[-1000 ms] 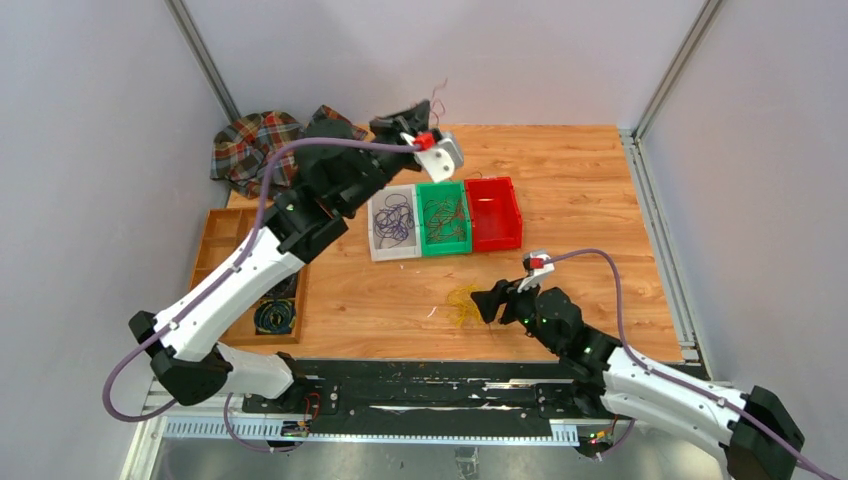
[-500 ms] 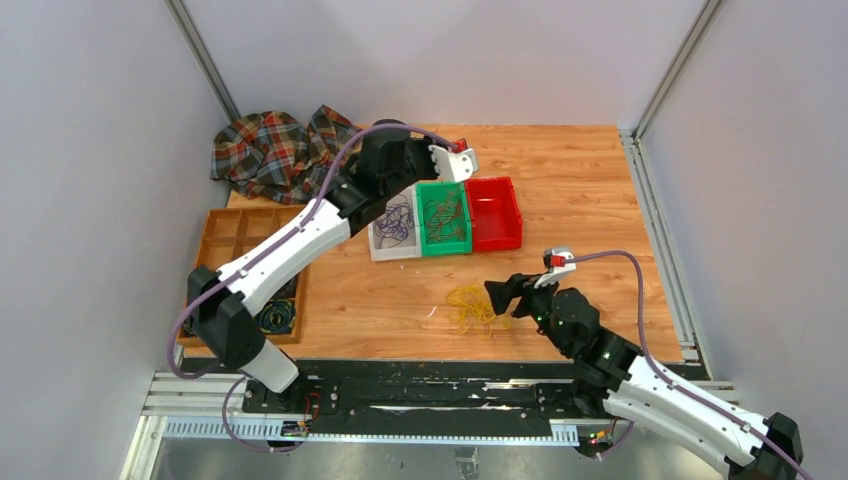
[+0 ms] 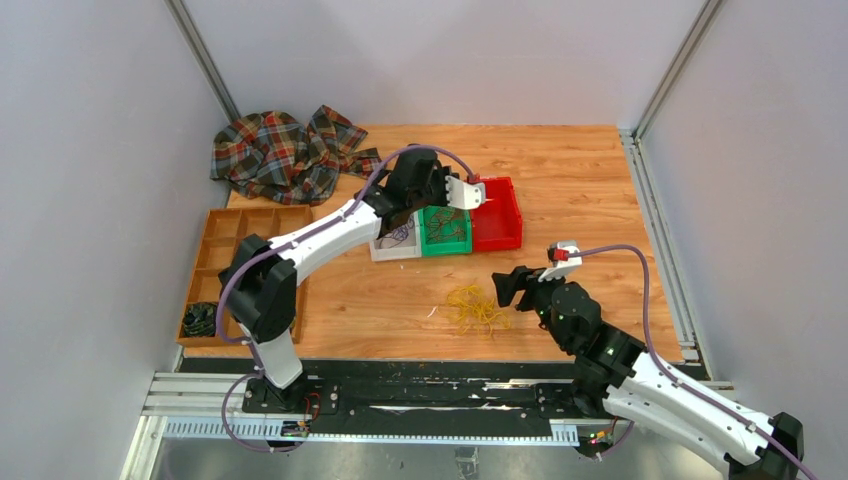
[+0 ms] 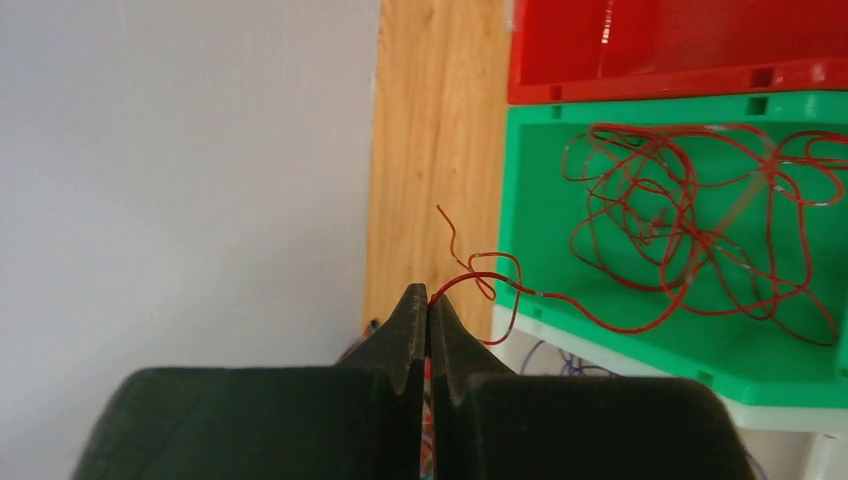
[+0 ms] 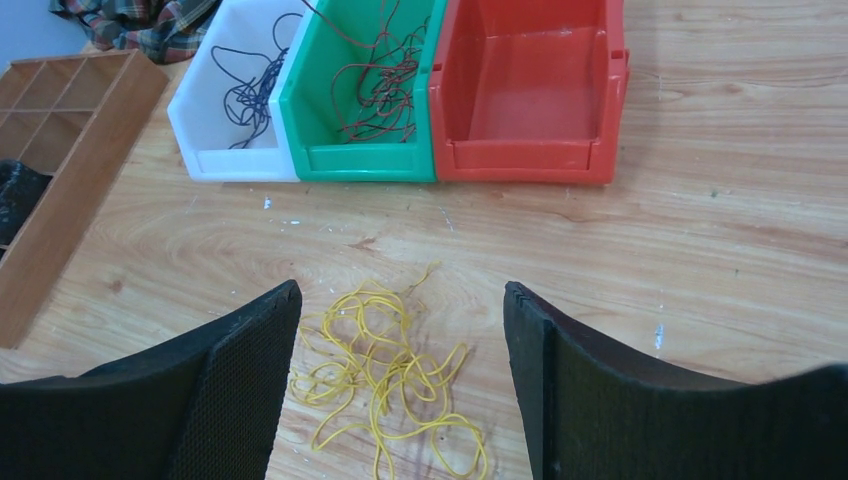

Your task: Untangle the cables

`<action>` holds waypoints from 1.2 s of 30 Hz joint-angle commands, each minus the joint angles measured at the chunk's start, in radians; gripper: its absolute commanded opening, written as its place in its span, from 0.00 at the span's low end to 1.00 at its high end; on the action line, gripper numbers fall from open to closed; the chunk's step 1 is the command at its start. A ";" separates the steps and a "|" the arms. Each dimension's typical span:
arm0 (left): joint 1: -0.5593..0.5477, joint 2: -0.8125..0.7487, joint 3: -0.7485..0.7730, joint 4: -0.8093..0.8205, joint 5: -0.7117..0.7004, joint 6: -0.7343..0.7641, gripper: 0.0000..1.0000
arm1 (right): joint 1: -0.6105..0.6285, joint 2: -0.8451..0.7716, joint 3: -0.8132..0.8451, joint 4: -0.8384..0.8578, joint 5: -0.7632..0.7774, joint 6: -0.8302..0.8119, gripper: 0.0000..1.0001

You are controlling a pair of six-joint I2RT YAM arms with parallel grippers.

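Three bins abreast: white bin holds purple cables, green bin red-brown cables, red bin at 3 o'clock end. Left gripper clamped on red-brown strand. Yellow cables on table at 6 o'clock; right gripper fingers apart, empty.

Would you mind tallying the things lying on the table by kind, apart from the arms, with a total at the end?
Plastic bins: 3 (white bin, green bin, red bin)
Wire clumps: 3 (purple wires, red-brown wires, yellow wires)
Wooden tray: 1
Plaid cloth: 1
Total: 8
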 commanded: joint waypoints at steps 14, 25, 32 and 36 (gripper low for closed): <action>0.000 0.144 0.094 -0.166 0.212 -0.323 0.00 | 0.008 -0.025 0.033 -0.087 0.072 0.000 0.74; 0.019 0.226 0.046 -0.056 0.104 -0.311 0.01 | 0.007 -0.009 0.045 -0.098 0.077 -0.008 0.74; 0.053 0.262 0.196 -0.279 0.218 -0.342 0.52 | -0.001 0.015 0.070 -0.131 0.074 -0.007 0.74; 0.079 0.252 0.307 -0.430 0.300 -0.354 0.71 | -0.009 0.021 0.085 -0.151 0.066 -0.001 0.74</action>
